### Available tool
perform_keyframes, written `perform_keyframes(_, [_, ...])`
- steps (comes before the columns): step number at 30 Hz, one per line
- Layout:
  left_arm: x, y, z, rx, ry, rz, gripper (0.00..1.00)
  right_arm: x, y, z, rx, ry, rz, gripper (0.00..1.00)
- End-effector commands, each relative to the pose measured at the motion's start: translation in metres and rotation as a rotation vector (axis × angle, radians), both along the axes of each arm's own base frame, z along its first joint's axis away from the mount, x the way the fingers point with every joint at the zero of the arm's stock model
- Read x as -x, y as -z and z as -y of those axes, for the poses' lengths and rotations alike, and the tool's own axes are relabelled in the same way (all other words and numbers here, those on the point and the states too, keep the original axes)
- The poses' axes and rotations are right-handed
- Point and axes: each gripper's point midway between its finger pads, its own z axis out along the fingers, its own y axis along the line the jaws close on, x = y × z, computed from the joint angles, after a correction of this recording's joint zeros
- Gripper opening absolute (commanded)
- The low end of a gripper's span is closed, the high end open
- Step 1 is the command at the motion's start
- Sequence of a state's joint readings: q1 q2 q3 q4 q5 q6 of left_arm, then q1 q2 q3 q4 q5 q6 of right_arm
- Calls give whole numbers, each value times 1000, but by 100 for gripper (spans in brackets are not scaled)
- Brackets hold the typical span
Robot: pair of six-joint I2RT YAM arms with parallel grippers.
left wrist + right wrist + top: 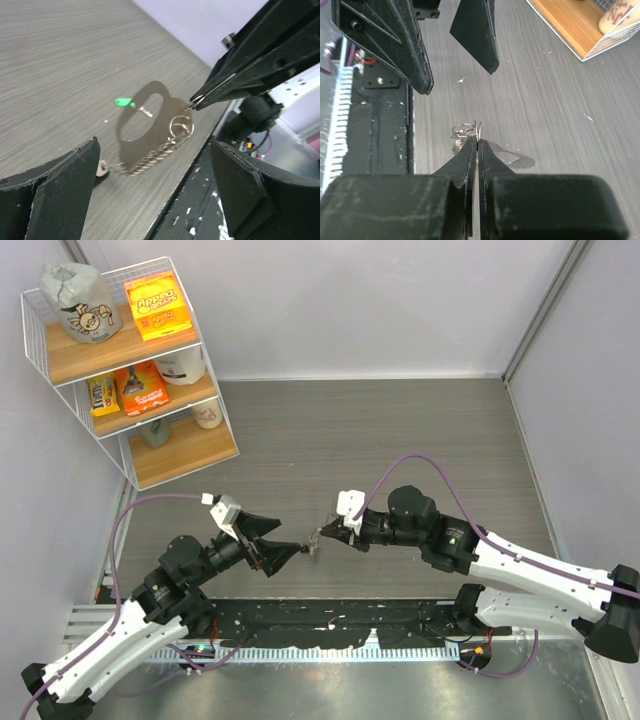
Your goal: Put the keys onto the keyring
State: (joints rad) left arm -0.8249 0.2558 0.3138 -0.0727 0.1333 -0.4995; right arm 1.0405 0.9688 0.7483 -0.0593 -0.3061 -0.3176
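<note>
On the right pincer [477,142]: fingers pressed flat together, no gap showing. Nips a small wire loop at the top end of the keyring [172,137]. Carries the coiled ring just under its tips. From there the chain hangs in the air, away from the tips, and ends in a small pale piece dangling above the wood-grain top.

On the left pincer [154,146]: spread wide, holds nothing, touches nothing. Faces the right pincer tip to tip, with the keyring just ahead of its fingers.

Green key [122,103]: lies flat on the table ahead of the left pincer, beyond the keyring and apart from it, off to the side of the right pincer's tips.

Silvery sliver [146,112]: lies on the table between the green key and the right pincer's tips, seen through the hole of a flat plate hanging from the keyring. Cannot tell what it is.

Writing: wire shelf [190,455] stands well beyond the left pincer.
- Top board: orange box [158,305] with pale lettering, too blurred to read. Grey bag [78,302] shows a cartoon figure, no word legible.
- Middle board: orange packet [145,388] and yellow-and-blue packet [103,395], print unreadable.
- In the right wrist view: pale object [617,15] with dark red letters, cut by the frame edge, not readable.
</note>
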Motion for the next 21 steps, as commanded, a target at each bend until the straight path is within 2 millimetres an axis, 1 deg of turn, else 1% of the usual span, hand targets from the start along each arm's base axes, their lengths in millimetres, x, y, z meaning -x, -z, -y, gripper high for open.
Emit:
perform_keyframes(1, [21, -55, 14, 164, 135, 87, 99, 12, -59, -6, -209, 27, -138, 6])
perform_keyframes(3, [22, -61, 15, 181, 149, 88, 99, 9, -66, -4, -245, 72, -189, 5])
perform_keyframes(4, [23, -63, 16, 186, 153, 88, 99, 6, -68, -2, -255, 98, -187, 6])
perform_keyframes(5, [22, -65, 17, 188, 154, 91, 99, 7, -69, -2, -269, 111, -228, 5])
perform_keyframes(9, [21, -69, 22, 197, 172, 93, 99, 4, -75, 2, -305, 155, -276, 5])
perform_keyframes(14, [21, -73, 31, 229, 205, 92, 99, 14, -86, 0, -347, 126, -350, 5])
perform_keyframes(18, [25, -80, 37, 251, 248, 95, 99, 23, -96, -1, -383, 87, -390, 5])
perform_keyframes(21, [29, -89, 39, 273, 277, 112, 93, 30, -102, -1, -393, 54, -408, 5])
